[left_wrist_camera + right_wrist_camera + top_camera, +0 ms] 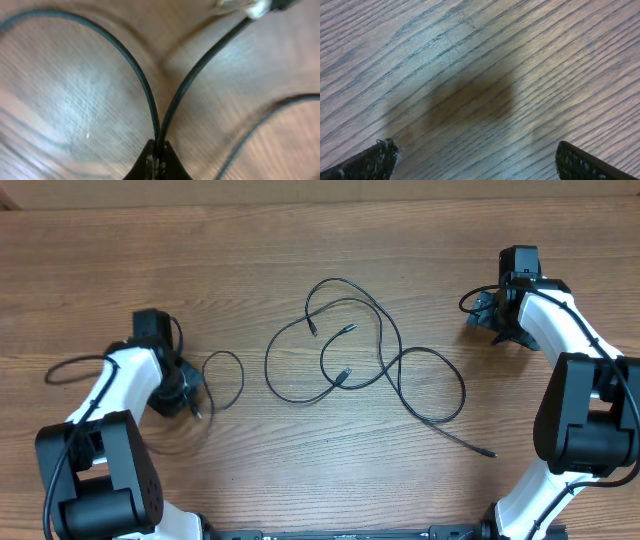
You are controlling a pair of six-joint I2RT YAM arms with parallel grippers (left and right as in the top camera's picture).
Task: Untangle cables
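Observation:
Several thin black cables (345, 345) lie in tangled loops at the middle of the wooden table, with small plugs inside the loops and one end trailing to the front right (488, 452). A separate short black cable (228, 380) forms a small loop at the left. My left gripper (190, 402) is shut on this short cable; the left wrist view shows two strands (150, 100) running into the closed jaws (157, 157) and a silver plug (250, 7) at the top. My right gripper (490, 315) is open and empty over bare wood (477, 157) at the far right.
The wooden table (320, 240) runs to a far edge at the top. The arms' own thicker black cables hang by each wrist. Both arm bases stand at the front corners.

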